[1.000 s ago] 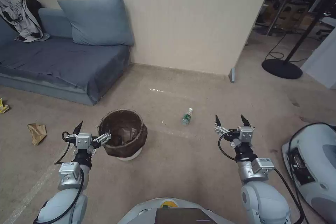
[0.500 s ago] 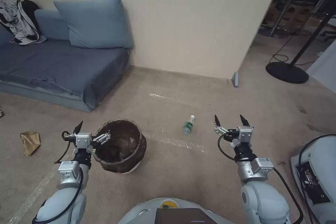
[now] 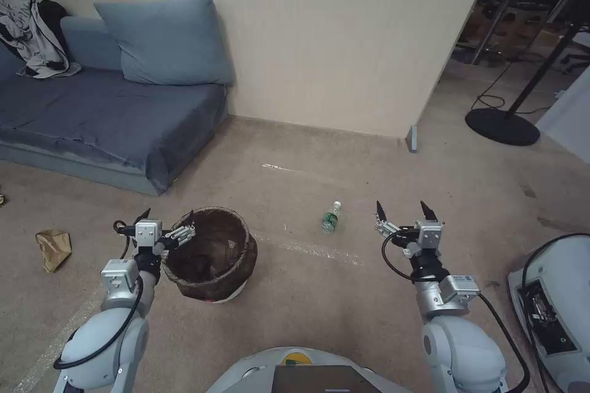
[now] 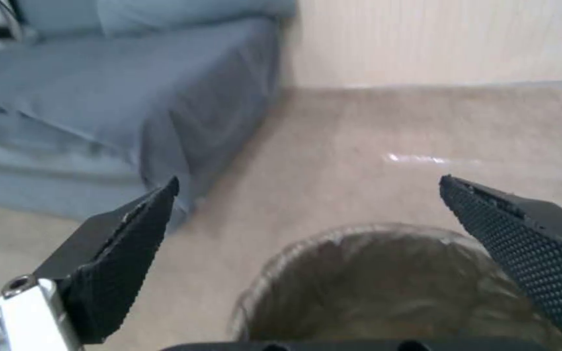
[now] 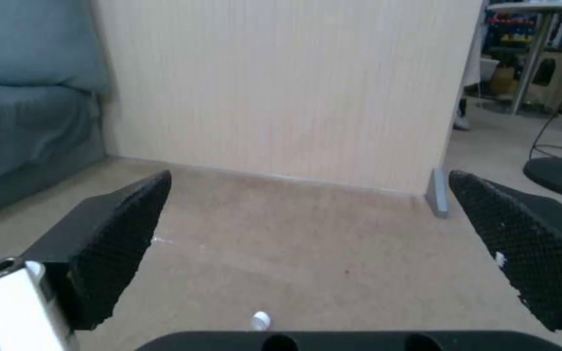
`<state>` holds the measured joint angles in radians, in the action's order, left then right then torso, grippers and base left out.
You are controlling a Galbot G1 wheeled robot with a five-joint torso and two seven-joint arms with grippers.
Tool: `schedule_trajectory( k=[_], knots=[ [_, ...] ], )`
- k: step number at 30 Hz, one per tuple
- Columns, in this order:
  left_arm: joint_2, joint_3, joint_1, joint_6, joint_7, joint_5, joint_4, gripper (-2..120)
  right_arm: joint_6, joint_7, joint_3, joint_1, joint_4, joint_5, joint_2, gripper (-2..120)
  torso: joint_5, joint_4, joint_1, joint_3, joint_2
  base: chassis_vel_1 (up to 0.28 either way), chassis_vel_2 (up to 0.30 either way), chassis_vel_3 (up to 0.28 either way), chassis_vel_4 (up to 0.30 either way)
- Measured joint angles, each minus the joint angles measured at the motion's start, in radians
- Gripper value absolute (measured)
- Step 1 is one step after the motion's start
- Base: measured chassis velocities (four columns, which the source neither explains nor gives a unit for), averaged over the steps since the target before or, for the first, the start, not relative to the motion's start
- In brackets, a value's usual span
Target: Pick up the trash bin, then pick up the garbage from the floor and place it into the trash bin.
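Observation:
The trash bin (image 3: 210, 255), a round white basket with a dark brown bag over its rim, stands on the carpet in front of me on the left. My left gripper (image 3: 169, 221) is open at the bin's near-left rim, one finger over the edge. In the left wrist view the bin (image 4: 385, 282) lies just below the open gripper (image 4: 307, 180). A clear bottle with a green label (image 3: 330, 218) lies on the floor right of the bin. My right gripper (image 3: 401, 207) is open in the air right of the bottle; the bottle's white cap (image 5: 260, 320) peeks in under the right gripper (image 5: 308, 178). A brown paper bag (image 3: 52, 247) lies at the far left.
A blue sofa (image 3: 104, 116) with a pillow (image 3: 163, 40) and grey-and-white clothing (image 3: 34, 37) stands behind the bin. A beige partition wall (image 3: 332, 43) ends at a corner post (image 3: 412, 138). A black stand base (image 3: 502, 127) and a white machine (image 3: 553, 307) are on the right.
The head camera has shifted, so the whole scene sits slightly lower. My left gripper has moved slightly forward to the bin's rim. The right arm is still.

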<state>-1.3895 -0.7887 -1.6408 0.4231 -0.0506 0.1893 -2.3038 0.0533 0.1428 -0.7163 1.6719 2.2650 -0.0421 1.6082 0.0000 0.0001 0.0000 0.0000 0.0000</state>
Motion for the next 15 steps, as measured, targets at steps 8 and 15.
schedule_trajectory(
  k=[8, 15],
  knots=[
    [0.079, 0.012, 0.094, 0.164, 0.006, 0.049, 0.061, 100, 0.002, -0.012, 0.006, -0.006, -0.018, -0.001, 0.0, 100, 0.0, -0.0001, 0.0, 0.0, 0.0, 0.0, 0.0, 0.0, 0.0],
    [0.131, 0.027, 0.13, 0.253, 0.019, 0.074, 0.114, 100, 0.0, -0.017, 0.004, -0.01, -0.037, -0.001, 0.0, 100, -0.0001, -0.0001, 0.0, 0.0, 0.0, 0.0, 0.0, 0.0, 0.0]
  ],
)
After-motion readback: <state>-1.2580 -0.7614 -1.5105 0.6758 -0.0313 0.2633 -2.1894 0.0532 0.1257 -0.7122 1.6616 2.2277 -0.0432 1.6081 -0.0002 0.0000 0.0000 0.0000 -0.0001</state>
